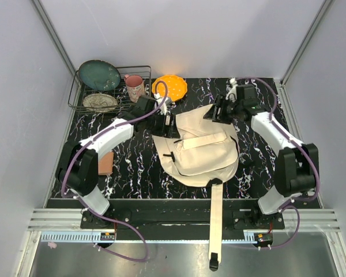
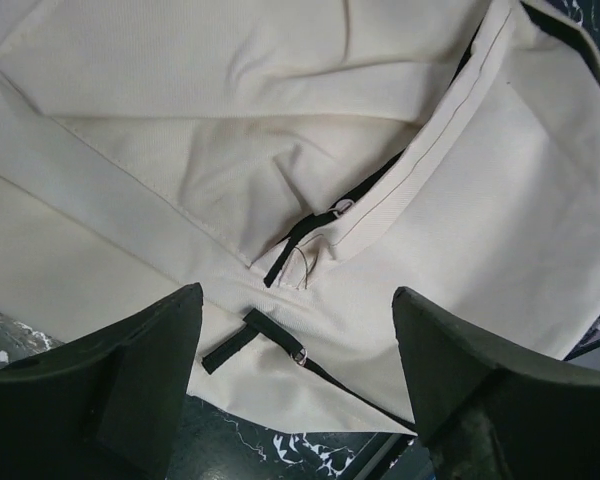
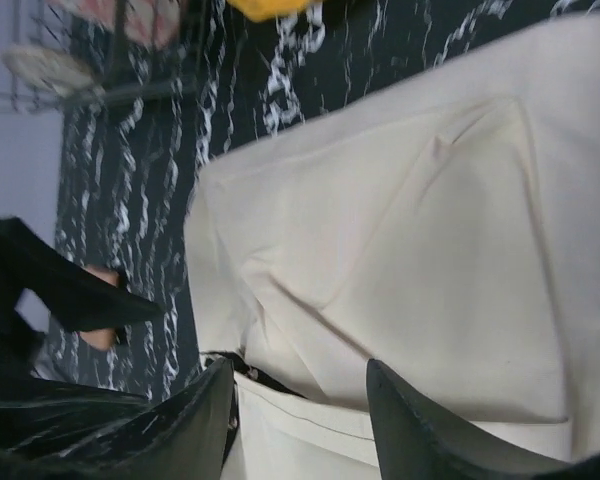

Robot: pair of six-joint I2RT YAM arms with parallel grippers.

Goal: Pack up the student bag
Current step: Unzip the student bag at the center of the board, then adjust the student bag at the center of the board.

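Work surface: a black table (image 1: 259, 167) with white marbling, enclosed by plain pale grey walls (image 1: 190, 34) at the back and both sides, with bare metal posts (image 1: 55, 37) in the far corners. A metal rail (image 1: 161, 218) runs along the near edge, where both arm bases are bolted. At the far left corner stands a wire rack (image 1: 75, 98) holding a teal plate (image 1: 99, 75) propped on edge and a pale dish (image 1: 100, 102) lying flat. A pink mug (image 1: 135, 88) stands in the rack, and an orange dish (image 1: 170, 86) lies near it along the back edge. A flat brown item (image 1: 105, 164) lies partly under the left arm; I cannot tell what it is. The bag (image 1: 199, 150) lies flat at the table's centre, slightly right, between the two arms. One strap (image 1: 215, 225) runs from it over the near edge and across the rail. Black zipper tabs (image 2: 295, 240) show on the front. The left gripper (image 1: 166, 122) is over the bag's far left corner, fingers spread and grasping nothing. The right gripper (image 1: 217, 113) is over the far right corner, likewise released, with only cloth showing between its fingers (image 3: 205, 420).
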